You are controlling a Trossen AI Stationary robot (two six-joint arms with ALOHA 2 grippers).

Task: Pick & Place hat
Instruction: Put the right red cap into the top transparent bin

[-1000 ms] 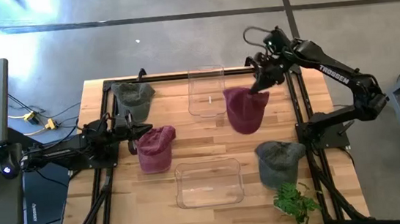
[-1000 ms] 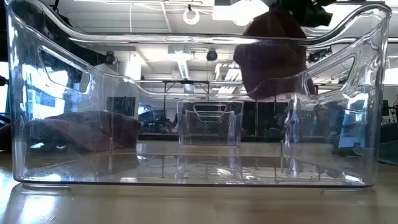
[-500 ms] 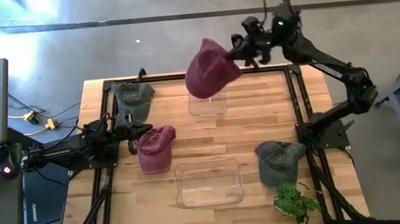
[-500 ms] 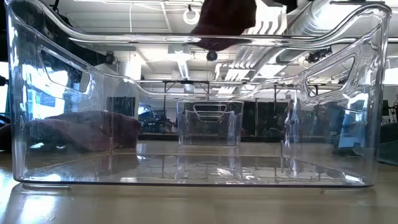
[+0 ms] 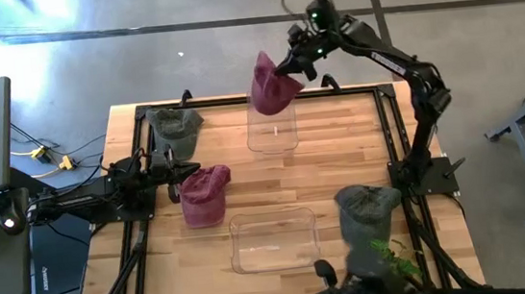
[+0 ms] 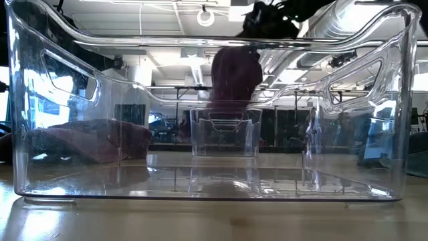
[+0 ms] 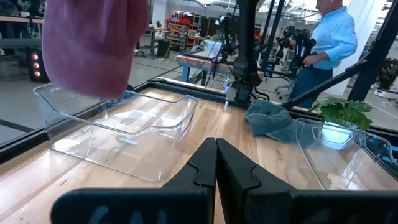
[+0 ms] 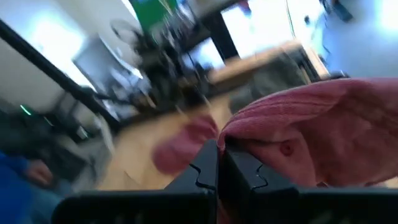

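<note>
my right tool point(image 5: 286, 65) is pinched shut on the crown of a maroon baseball hat point(image 5: 272, 86), which hangs in the air above the far clear plastic bin point(image 5: 271, 130) at the back of the wooden desk point(image 5: 341, 163). in the low view the hat point(image 6: 234, 73) dangles over the far bin point(image 6: 225, 131), its lower edge just about at the rim, so i judge the step in hand is the lowering and release.

to do it well i want the hat centred over the bin's opening before i let go. from above it seems to sit toward the bin's back edge, partly over the rim, so i would bring it a little toward the middle of the desk first. the fabric is limp and may sway, so i would let it settle, then descend until most of the cloth is below the rim, and only then part the fingers. dropping from height risks the hat draping over the wall.

my left tool point(image 5: 173, 165) waits with its fingers together, low on the left side just beside a second maroon hat point(image 5: 203, 193) lying on the desk. a grey-green hat point(image 5: 174, 125) lies at the back left, a grey hat point(image 5: 365, 210) at the front right near a small green plant point(image 5: 388, 262), and a near clear plastic bin point(image 5: 274, 241) stands empty
</note>
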